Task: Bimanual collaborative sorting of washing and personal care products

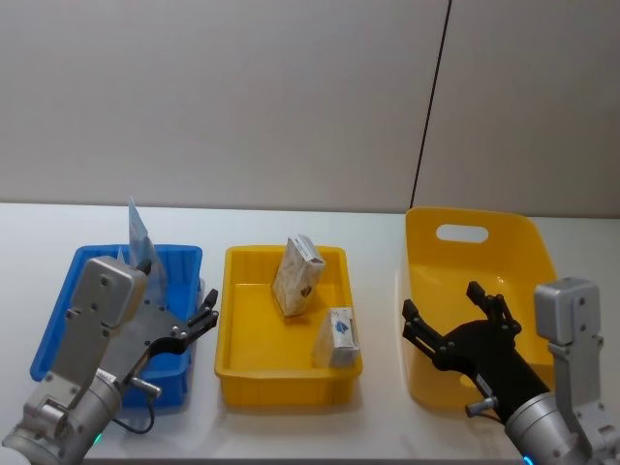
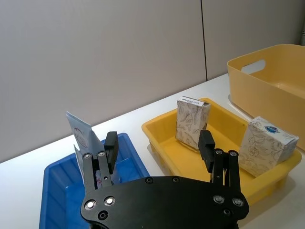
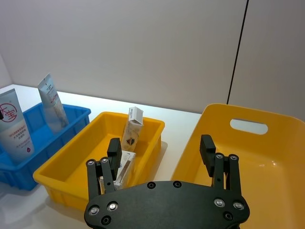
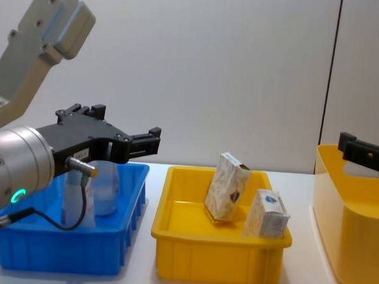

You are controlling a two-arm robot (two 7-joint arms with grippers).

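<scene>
Two cartons: tall beige patterned cardboard carton, tilted; small white carton with blue mark at its 4 o'clock; both in the shallow yellow plastic tray.
Pouches: pale blue tapered soft pouches stand in the blue plastic tray, at the yellow tray's 9 o'clock.
Left tool: above the blue tray, fingers wide apart, empty.
Right tool: over the deep yellow plastic bin at 3 o'clock, spread wide, empty.

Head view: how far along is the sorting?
Done: two pouches stand in the blue tray, two cartons in the yellow tray. In hand: nothing; left gripper above the blue tray and right gripper over the yellow bin hang open. Left: apparently nothing; every visible pack is in a tray.
</scene>
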